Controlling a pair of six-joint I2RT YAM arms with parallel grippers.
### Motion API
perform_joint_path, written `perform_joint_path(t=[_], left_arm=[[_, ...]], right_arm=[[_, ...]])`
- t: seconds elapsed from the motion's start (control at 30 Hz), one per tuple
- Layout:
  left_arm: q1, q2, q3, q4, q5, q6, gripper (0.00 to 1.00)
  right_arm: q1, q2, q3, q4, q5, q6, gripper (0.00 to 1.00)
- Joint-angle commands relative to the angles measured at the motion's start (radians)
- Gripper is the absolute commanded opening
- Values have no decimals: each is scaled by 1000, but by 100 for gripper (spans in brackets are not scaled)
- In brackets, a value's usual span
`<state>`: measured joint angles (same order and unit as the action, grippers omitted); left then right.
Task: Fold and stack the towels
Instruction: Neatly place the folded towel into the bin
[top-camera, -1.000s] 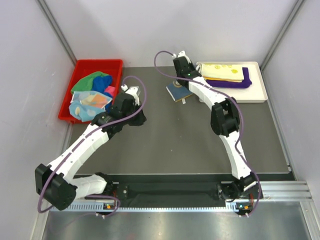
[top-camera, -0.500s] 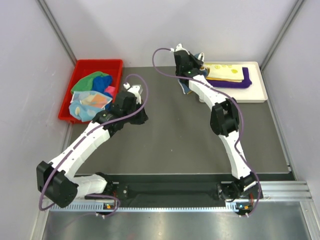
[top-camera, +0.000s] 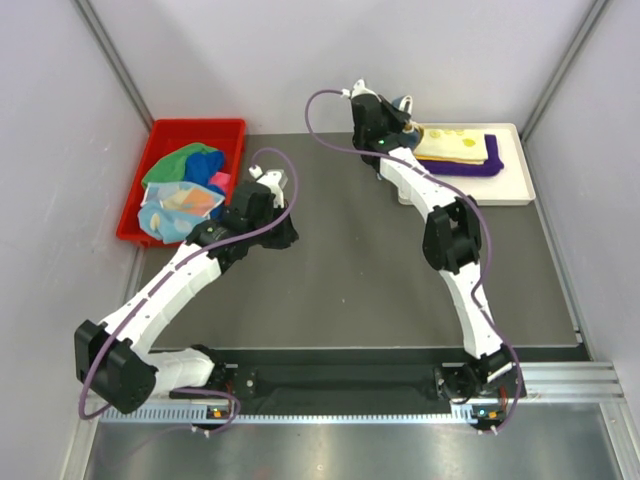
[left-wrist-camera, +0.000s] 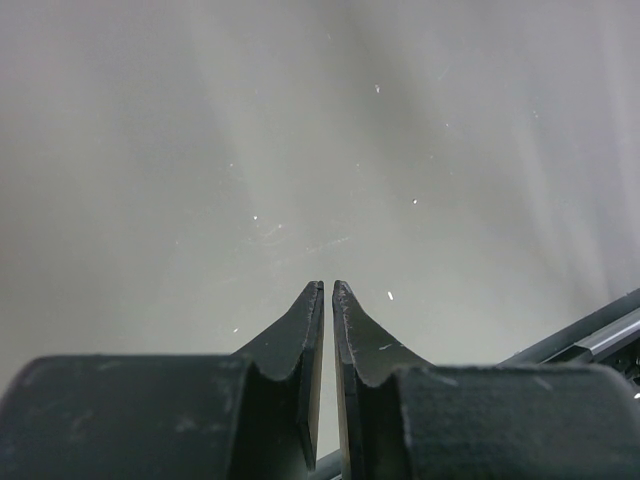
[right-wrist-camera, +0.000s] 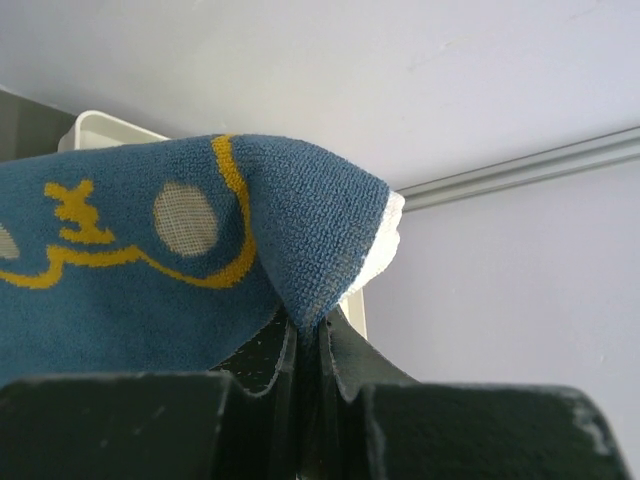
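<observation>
My right gripper (right-wrist-camera: 312, 335) is shut on a corner of the navy towel with yellow lettering (right-wrist-camera: 150, 270). It holds that towel in the air at the left end of the white tray (top-camera: 515, 192); from above only a dark bit of the navy towel (top-camera: 406, 108) shows beside the wrist. A folded yellow towel (top-camera: 450, 143) lies on a purple towel (top-camera: 482, 166) in the tray. My left gripper (left-wrist-camera: 328, 288) hovers over bare table, jaws together with only a hairline slit and nothing between them.
A red bin (top-camera: 137, 212) at the back left holds a loose heap of towels: green (top-camera: 183, 160), blue (top-camera: 208, 160), pink (top-camera: 221, 182) and a pale patterned one (top-camera: 175, 205). Grey walls close in the table on three sides.
The right gripper has lifted the navy towel off the table and carried it back and to the right, up to the tray's left end. The left arm has barely shifted.
</observation>
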<state>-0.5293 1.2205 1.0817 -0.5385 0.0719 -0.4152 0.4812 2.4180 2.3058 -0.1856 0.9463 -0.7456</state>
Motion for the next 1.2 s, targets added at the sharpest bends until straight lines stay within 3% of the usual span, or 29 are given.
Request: perform_joint_path(t=[0.0, 0.63, 1.03, 1.17], left_arm=[[-3, 4, 34, 48, 19, 13, 14], [-3, 22, 30, 52, 31, 15, 13], [-5, 45, 24, 55, 48, 10, 14], [-5, 57, 26, 55, 49, 7, 13]], right_arm=[[-13, -129, 26, 83, 31, -28, 0], [-81, -224, -66, 80, -17, 34, 0], [-230, -149, -78, -44, -220, 302, 0], [-285, -113, -115, -46, -319, 370, 6]])
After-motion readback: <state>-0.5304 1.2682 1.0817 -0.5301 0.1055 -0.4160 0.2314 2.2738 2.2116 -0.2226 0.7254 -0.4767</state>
